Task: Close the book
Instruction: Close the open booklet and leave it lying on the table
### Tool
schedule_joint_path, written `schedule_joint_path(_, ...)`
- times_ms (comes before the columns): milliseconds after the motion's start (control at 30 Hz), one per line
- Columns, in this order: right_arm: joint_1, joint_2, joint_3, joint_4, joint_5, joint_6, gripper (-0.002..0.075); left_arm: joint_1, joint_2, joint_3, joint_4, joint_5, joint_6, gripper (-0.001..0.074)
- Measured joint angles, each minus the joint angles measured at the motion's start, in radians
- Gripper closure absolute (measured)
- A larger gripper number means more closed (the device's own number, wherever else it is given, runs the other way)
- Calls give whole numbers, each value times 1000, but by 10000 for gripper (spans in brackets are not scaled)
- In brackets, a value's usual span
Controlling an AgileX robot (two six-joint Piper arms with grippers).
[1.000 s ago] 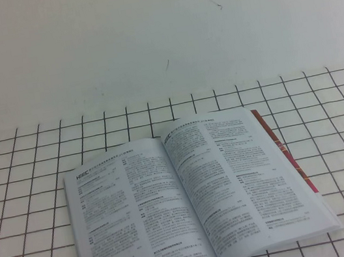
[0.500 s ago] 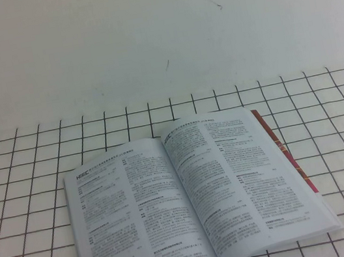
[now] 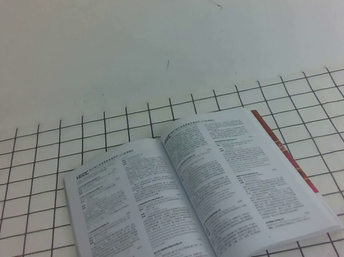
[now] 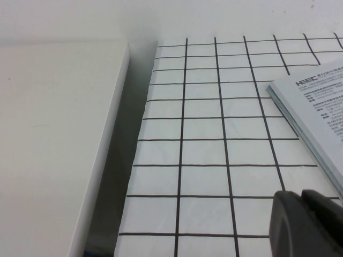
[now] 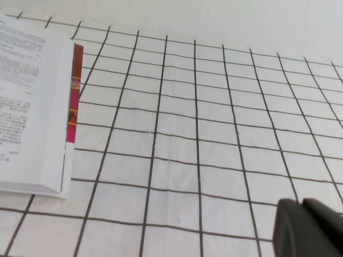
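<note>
Nothing's budged since a second ago. Left tool (image 4: pixel 306 225) hangs low over the tabletop (image 3: pixel 340 107), just beside the left page edge of the open book (image 3: pixel 190 198). Right tool (image 5: pixel 310 227) is on the other side, well apart from the red cover edge. Can't tell if either is spread or pressed together. Spine runs near-to-far, so I'd guess left's closer for the flip.
</note>
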Motion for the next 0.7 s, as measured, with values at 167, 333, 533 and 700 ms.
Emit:
schedule_joint_path(167, 0, 0, 0, 1, 0, 0, 729, 0, 0, 0, 0, 0, 0, 738)
schedule_joint_path(333, 0, 0, 0, 1, 0, 0, 729, 0, 0, 0, 0, 0, 0, 738)
schedule_joint_path(533, 0, 0, 0, 1, 0, 0, 729, 0, 0, 0, 9, 0, 2, 738)
schedule_joint_path(700, 0, 0, 0, 1, -13, 0, 729, 0, 0, 0, 14, -13, 2, 738)
